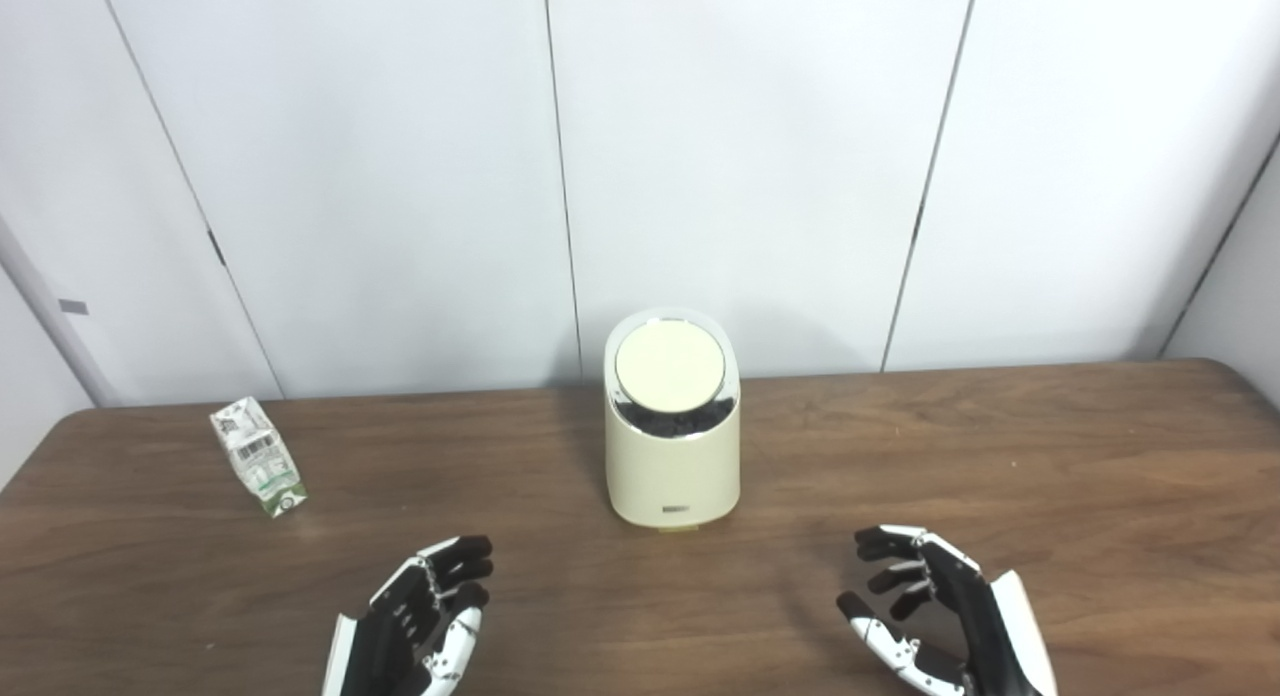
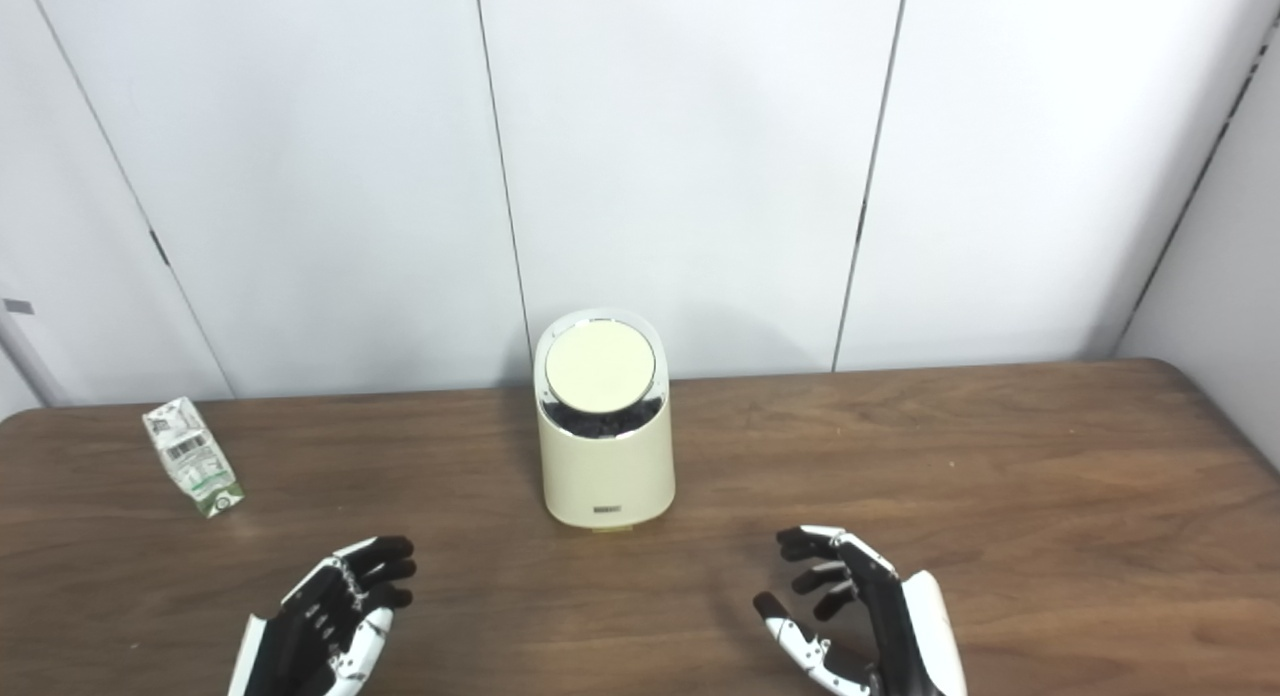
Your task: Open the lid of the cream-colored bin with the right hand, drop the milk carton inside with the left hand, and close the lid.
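A cream-colored bin (image 1: pixel 672 466) stands upright near the table's back middle, its round lid (image 1: pixel 669 365) down. A small white and green milk carton (image 1: pixel 258 456) lies on its side at the far left of the table. My left hand (image 1: pixel 420 621) is open and empty near the front edge, in front of and left of the bin, well right of the carton. My right hand (image 1: pixel 935 616) is open and empty near the front edge, in front of and right of the bin. Neither hand touches anything.
The wooden table (image 1: pixel 1000 456) runs across the view, with its right corner at the far right. White wall panels (image 1: pixel 740 156) stand close behind the bin.
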